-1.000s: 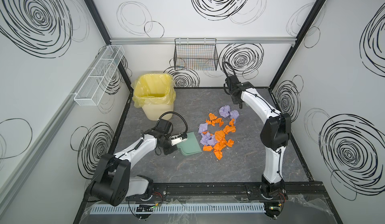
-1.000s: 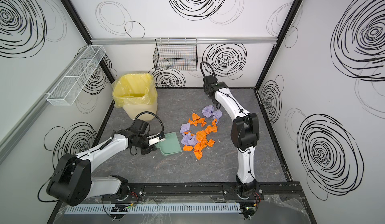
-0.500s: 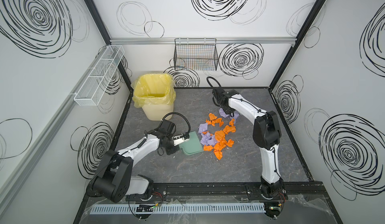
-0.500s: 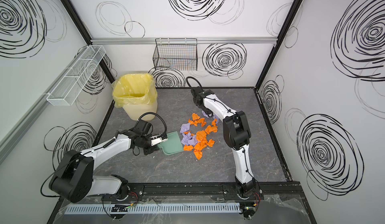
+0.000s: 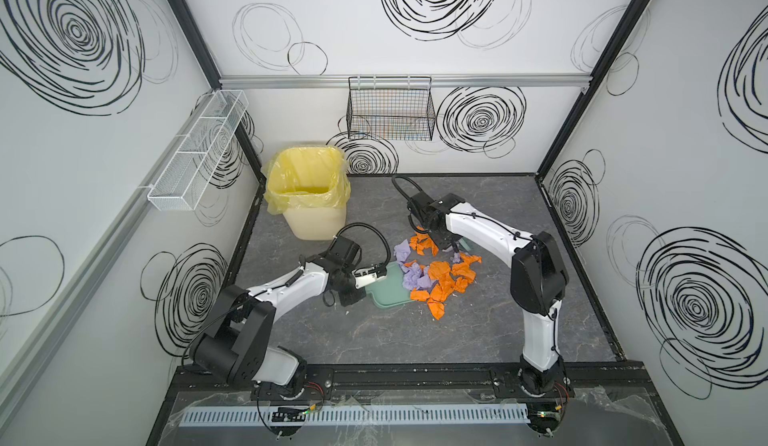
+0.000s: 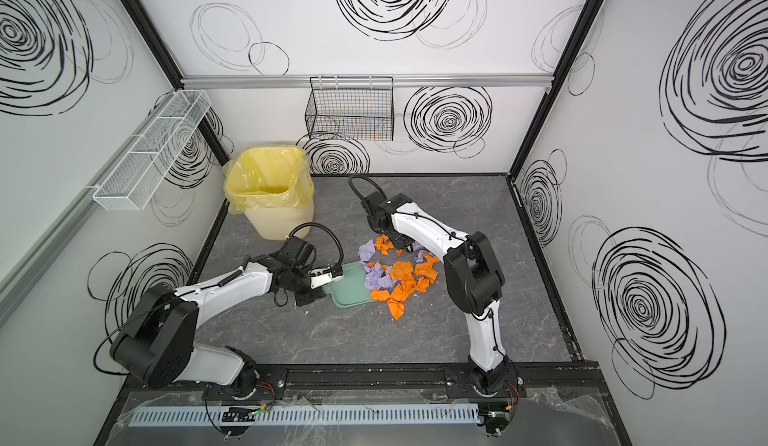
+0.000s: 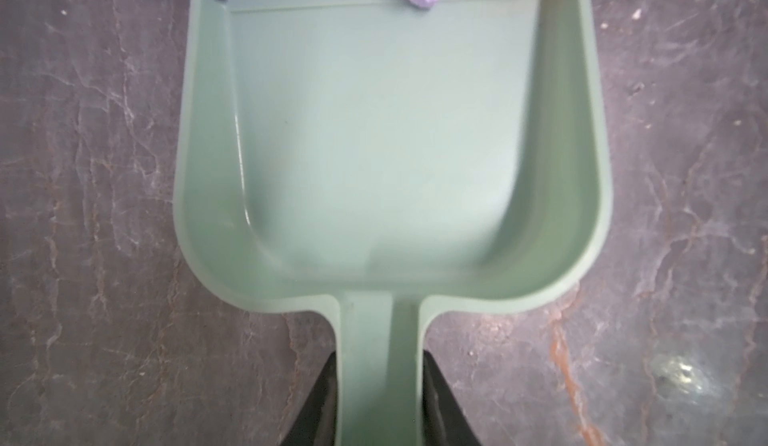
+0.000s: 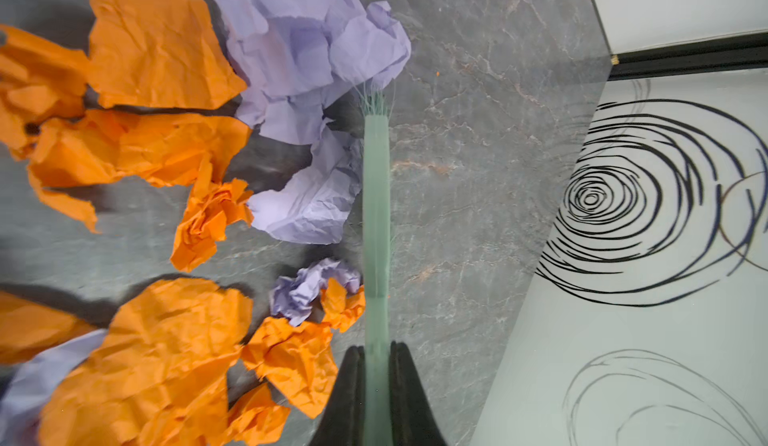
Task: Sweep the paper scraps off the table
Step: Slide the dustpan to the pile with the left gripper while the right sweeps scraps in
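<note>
Left tool (image 7: 380,398): jaws narrow, clamped on the handle of the green dustpan (image 5: 386,292), one black finger on each side of it. The dustpan lies flat on the desk (image 5: 457,340), its mouth turned toward the heap.

Paper scraps (image 5: 440,275): orange and lilac, crumpled, bunched in one loose heap on the desk right at the dustpan's mouth. In the left wrist view two lilac pieces overlap the dustpan's front lip. A trace of orange shows at one corner of the lip, too blurred to say more. In both top views one orange piece sits at the end of the heap, just beside the dustpan's front corner.

Right tool (image 8: 376,381): jaws nearly together, pinched on the thin pale green brush (image 8: 376,215). The brush stands on the side of the heap away from the dustpan. Its bristle tips touch a large lilac piece. Scraps crowd along its dustpan-facing side, with veined desk on its other side. In the top views this tool is mostly hidden under its own wrist.

Bin (image 5: 307,190): cream with a yellow liner, upright, well apart from the dustpan, off its handle end toward the back wall
</note>
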Motion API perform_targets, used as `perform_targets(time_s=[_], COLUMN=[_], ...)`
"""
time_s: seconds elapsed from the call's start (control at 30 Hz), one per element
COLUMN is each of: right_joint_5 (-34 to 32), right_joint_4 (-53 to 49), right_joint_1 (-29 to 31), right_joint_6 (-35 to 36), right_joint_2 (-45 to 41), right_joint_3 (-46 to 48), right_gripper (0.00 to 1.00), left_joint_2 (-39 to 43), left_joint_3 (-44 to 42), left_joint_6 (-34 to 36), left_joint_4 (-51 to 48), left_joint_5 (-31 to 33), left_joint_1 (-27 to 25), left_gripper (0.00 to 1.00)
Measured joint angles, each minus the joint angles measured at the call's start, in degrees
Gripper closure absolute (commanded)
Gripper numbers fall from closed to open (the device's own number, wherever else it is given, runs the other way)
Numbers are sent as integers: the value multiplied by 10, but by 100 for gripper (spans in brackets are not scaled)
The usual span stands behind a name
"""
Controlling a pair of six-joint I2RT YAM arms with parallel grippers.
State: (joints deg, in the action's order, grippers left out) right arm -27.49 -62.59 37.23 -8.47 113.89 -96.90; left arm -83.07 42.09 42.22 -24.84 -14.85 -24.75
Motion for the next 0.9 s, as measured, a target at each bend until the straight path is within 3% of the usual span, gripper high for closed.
perform_targets(time_s=[0.57,0.9], right_joint_5=[91,166], right_joint_4=[-37,-37], right_joint_1=[118,146], right_joint_6=[-61,-76], right_joint_2=[-5,-14], right_joint_3=[-9,-37], right_gripper=[100,100], left_joint_2=[-34,-43], left_joint_3=[20,25], left_joint_6=[-25,-28], left_joint_4=[28,38], left_joint_5=[4,5], left_joint_1=[-25,-31], left_gripper=[100,100])
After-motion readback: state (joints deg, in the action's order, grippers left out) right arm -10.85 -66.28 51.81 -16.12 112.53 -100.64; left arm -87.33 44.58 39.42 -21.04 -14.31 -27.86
